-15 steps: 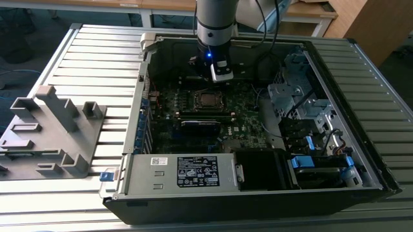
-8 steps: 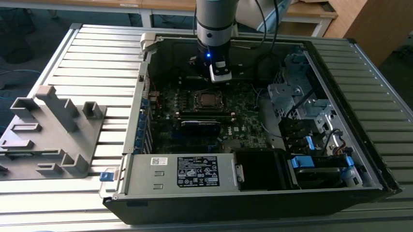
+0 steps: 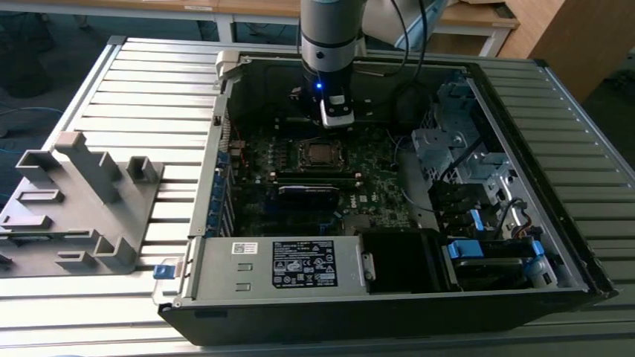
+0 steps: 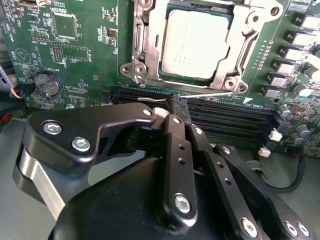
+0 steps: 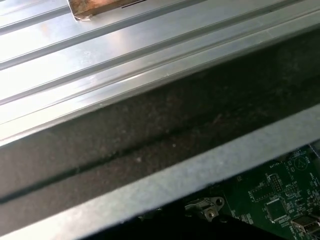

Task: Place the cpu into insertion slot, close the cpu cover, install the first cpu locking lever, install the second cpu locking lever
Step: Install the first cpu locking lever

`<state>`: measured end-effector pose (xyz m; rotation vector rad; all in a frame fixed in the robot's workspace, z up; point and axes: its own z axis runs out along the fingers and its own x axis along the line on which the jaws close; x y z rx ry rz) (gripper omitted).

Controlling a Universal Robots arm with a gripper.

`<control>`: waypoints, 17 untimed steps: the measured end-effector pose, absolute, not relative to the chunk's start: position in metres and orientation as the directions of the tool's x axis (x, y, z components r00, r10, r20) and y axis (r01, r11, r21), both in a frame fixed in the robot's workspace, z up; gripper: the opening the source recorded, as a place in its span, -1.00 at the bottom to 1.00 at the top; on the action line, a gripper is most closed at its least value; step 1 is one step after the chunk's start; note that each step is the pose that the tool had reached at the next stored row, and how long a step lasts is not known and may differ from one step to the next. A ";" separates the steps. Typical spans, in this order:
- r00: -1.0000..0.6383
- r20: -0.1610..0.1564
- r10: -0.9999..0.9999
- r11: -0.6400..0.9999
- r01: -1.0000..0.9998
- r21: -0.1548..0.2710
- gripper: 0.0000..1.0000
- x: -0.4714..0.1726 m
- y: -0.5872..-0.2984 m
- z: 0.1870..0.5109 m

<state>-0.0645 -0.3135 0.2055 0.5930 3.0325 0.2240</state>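
Even daylight gleams off the ribbed silver metal table (image 3: 89, 82), while we find the inside of the open black computer case (image 3: 397, 316) dim and shadowed. In the second wrist view, glare washes the small square grey-metal cpu (image 4: 197, 42) nearly white at its centre.

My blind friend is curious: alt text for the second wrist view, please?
The cpu lies framed by the silvery cpu cover on a green motherboard. The black gripper is in the foreground, its tip at a thin metal lever beside the memory slots.
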 end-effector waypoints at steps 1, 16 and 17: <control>-0.926 -0.017 0.378 0.916 0.371 0.151 -0.79 -0.064 -0.314 0.205; -0.925 -0.029 0.378 0.915 0.369 0.165 -0.79 -0.064 -0.314 0.200; -0.925 -0.029 0.378 0.915 0.369 0.164 -0.79 -0.064 -0.314 0.199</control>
